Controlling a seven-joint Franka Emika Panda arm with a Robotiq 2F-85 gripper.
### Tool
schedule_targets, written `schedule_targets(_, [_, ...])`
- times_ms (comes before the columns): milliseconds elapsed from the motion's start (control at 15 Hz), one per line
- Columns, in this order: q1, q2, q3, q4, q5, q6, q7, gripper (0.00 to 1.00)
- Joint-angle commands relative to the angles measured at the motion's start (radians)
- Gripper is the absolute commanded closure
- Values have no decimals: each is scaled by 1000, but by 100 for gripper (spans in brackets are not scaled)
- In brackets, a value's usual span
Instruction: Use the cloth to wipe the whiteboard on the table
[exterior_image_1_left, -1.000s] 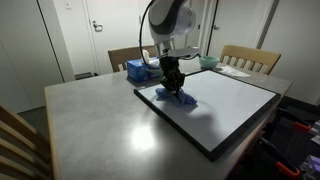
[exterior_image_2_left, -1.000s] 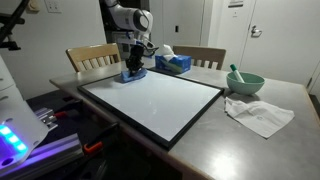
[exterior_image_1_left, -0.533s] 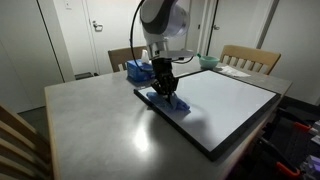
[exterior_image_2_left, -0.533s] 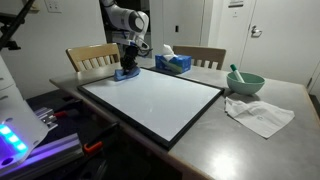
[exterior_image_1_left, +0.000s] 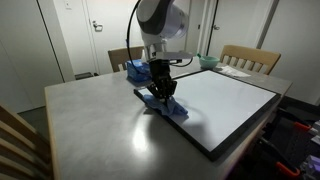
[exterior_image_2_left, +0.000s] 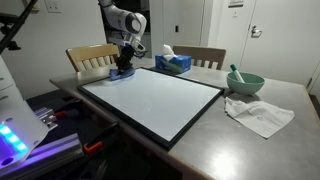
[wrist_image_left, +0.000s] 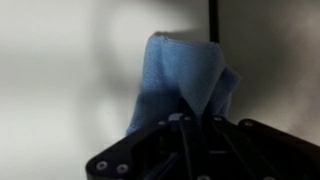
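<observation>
Cloth (wrist_image_left: 180, 85) is pinched in my closed jaws, pressed down at the whiteboard (exterior_image_1_left: 230, 105) corner, right at its black frame (wrist_image_left: 212, 15). From here I reckon a stroke outward would drag it off onto the table (exterior_image_1_left: 85, 115), or the frame could snag a fold and tug it from my grip. Pressing harder might shove the whiteboard. Just beyond, the tissue box (exterior_image_1_left: 136, 70) sits close; a wide swing could knock it

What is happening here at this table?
A robot arm is working on a whiteboard that lies flat on a grey table. Its gripper is shut on a blue cloth and holds it down on the board, near the black frame at one edge. The rest of the board looks plain white.
</observation>
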Motion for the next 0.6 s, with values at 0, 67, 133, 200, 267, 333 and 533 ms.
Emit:
schedule_targets(0, [22,-5,-21,-47,-18,12,25,98])
schedule_targets(67, [20,-15,-28,-55,-34,22,16,98])
schedule_targets(133, [9,-3,-9,-3,-4,-4,8,91])
schedule_targets(200, [11,-6,-11,-7,-6,-4,8,91])
schedule_targets(267, [11,-8,-12,-11,-7,-4,8,91])
schedule_targets(333, [11,-10,-13,-13,-8,-4,8,91])
schedule_targets(533, [15,0,-19,1,-17,-4,15,98])
